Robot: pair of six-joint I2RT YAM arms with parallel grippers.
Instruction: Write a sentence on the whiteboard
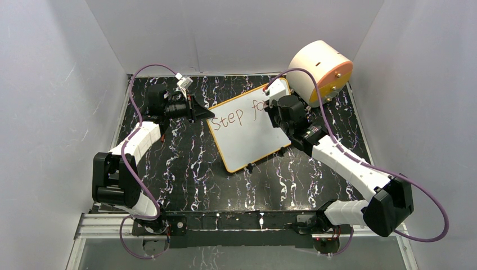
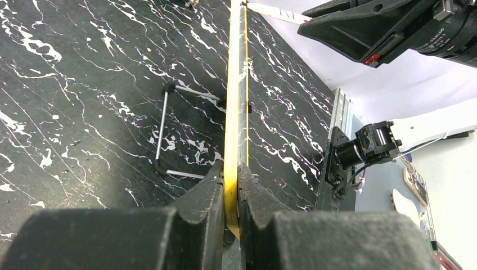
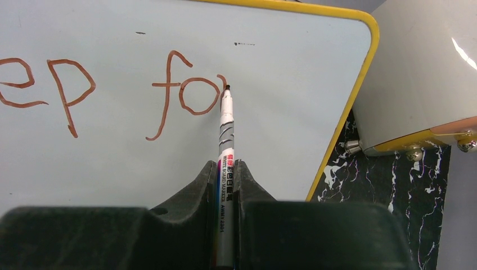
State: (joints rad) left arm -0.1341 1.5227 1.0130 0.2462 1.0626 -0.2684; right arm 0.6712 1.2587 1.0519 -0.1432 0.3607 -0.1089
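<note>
Black marbled table, white walls — left tool pinches whiteboard, right tool grips marker.

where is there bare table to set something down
Widest bare table: the near strip between the whiteboard and the base rail. Also a patch between the left arm and the whiteboard. Crowded at the back right, where drum, right arm and board corner meet.
</note>
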